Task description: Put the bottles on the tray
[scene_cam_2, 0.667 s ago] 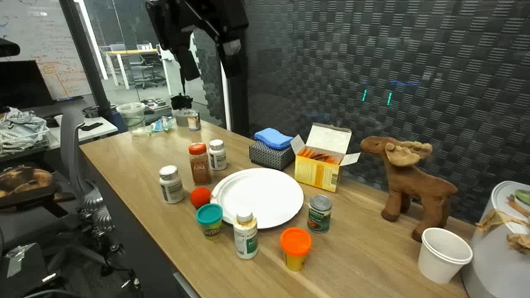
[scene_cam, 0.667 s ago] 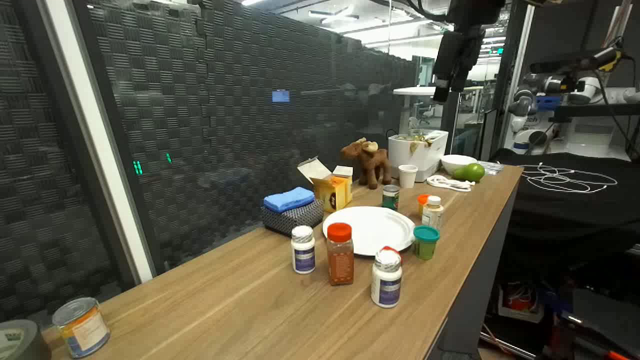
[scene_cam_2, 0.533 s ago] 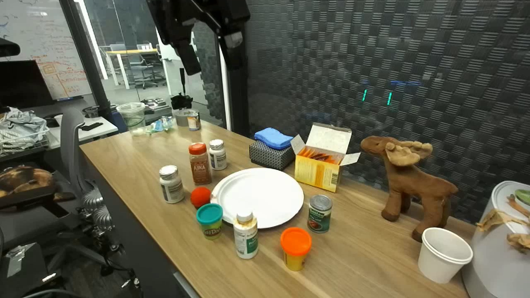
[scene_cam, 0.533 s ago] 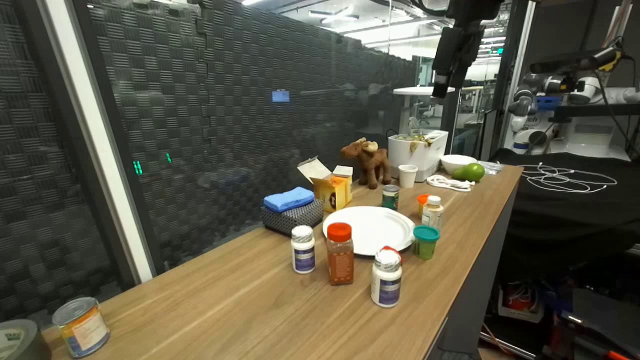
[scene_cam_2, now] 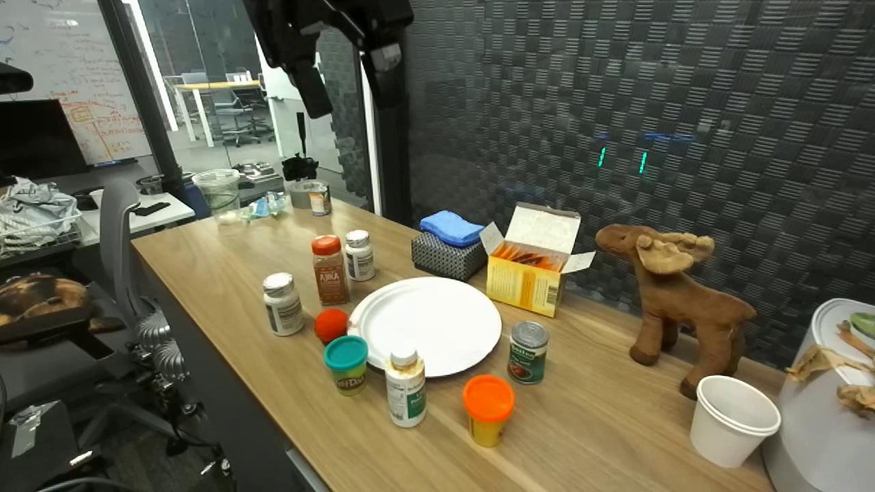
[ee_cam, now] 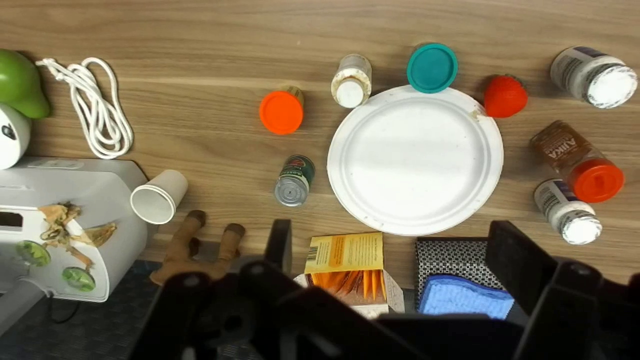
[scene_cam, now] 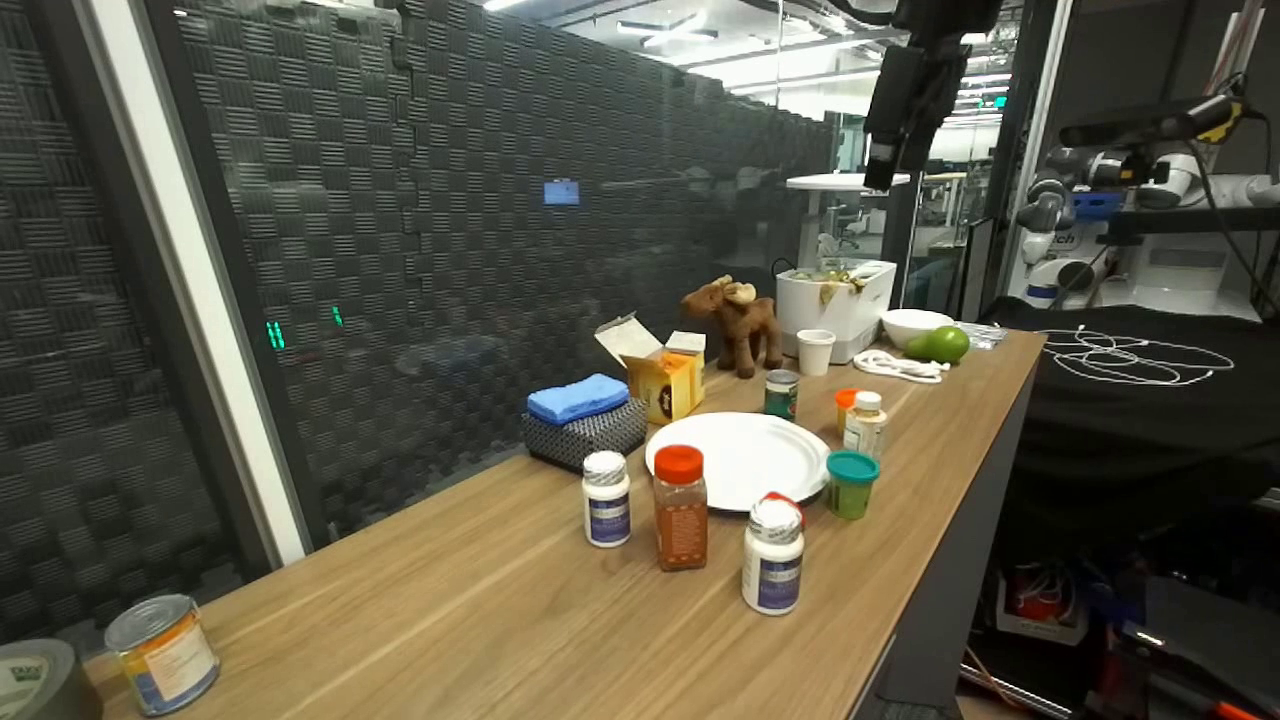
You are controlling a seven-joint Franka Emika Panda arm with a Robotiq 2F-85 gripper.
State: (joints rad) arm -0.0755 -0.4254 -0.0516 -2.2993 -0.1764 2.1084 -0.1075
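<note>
Both exterior views alone show a tape roll (scene_cam: pixel 70 685), far from the parted fingers (ee_cam: pixel 517 267); the nearer tray (ee_cam: pixel 415 160) is white.

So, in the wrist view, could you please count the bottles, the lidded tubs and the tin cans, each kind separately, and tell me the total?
Bottles: 4
Lidded tubs: 2
Tin can: 1
Total: 7
</note>
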